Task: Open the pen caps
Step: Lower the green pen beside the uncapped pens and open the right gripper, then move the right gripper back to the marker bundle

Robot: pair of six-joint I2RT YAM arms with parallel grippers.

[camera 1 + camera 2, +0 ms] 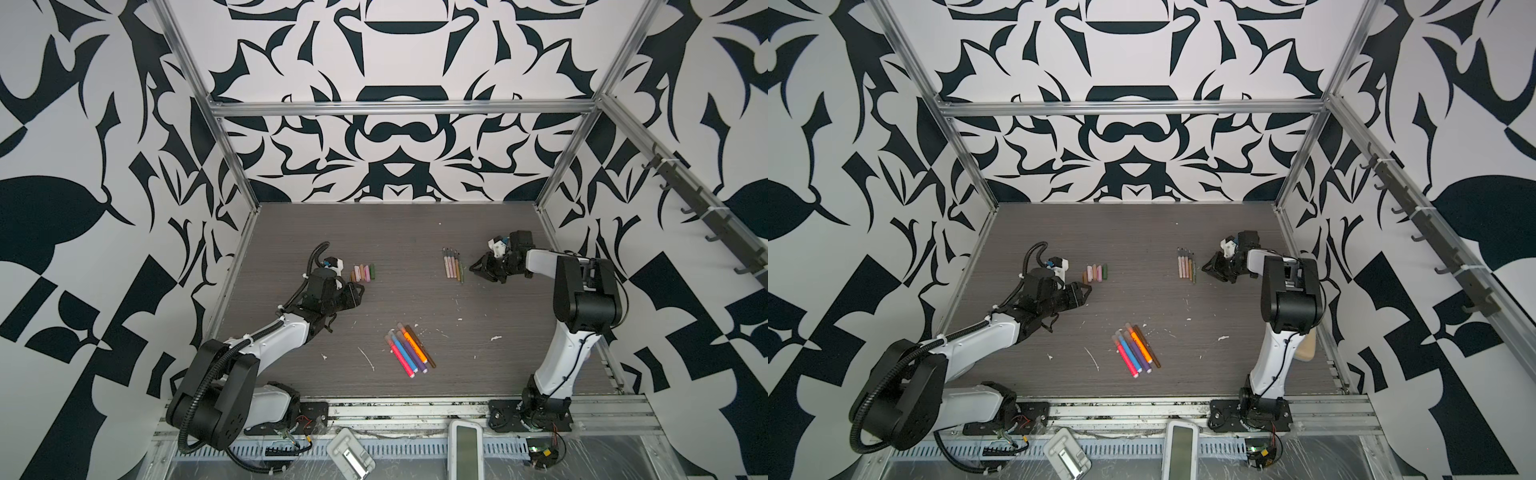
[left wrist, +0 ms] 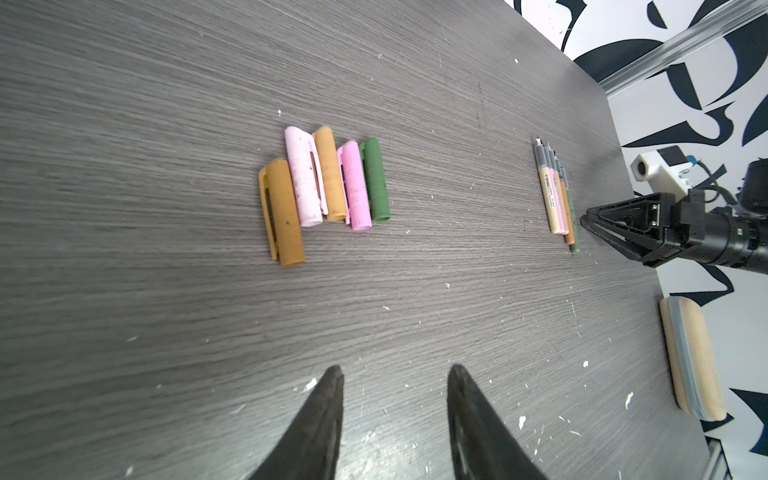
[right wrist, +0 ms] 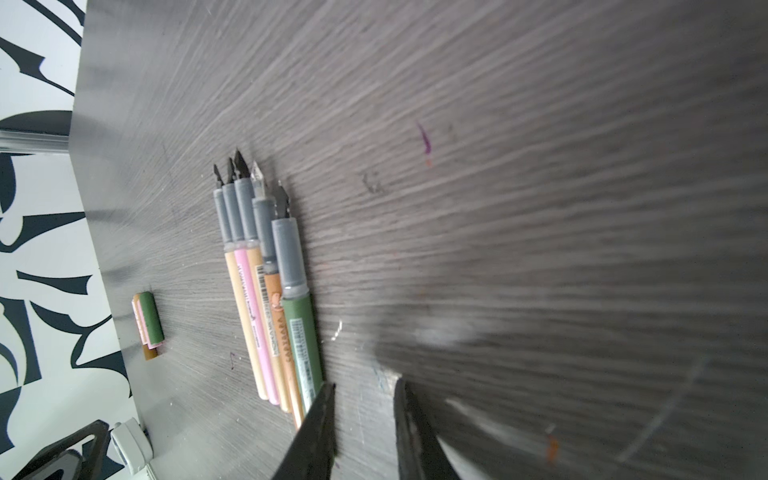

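1. Grey wood-grain table carries three groups of things, well apart from one another.
2. Five pen caps lie side by side in a row at the far left, each touching its neighbours: tan-brown, pale pink, tan, pink and dark green.
3. Five thin pens lie uncapped in a tight row at the far right, nibs pointing to the far side. Their barrels are tan, pink, peach, brown and green.
4. Pink, blue, purple and orange thicker markers lie together near the middle, with a thin brown pen just beside them on the right.
5. Low over the table on the near side of the cap row is the left gripper, jaws apart with nothing between them.
6. Just right of the thin pens, by the green barrel's rear end, is the right gripper. Its jaws stand a little apart and hold nothing.
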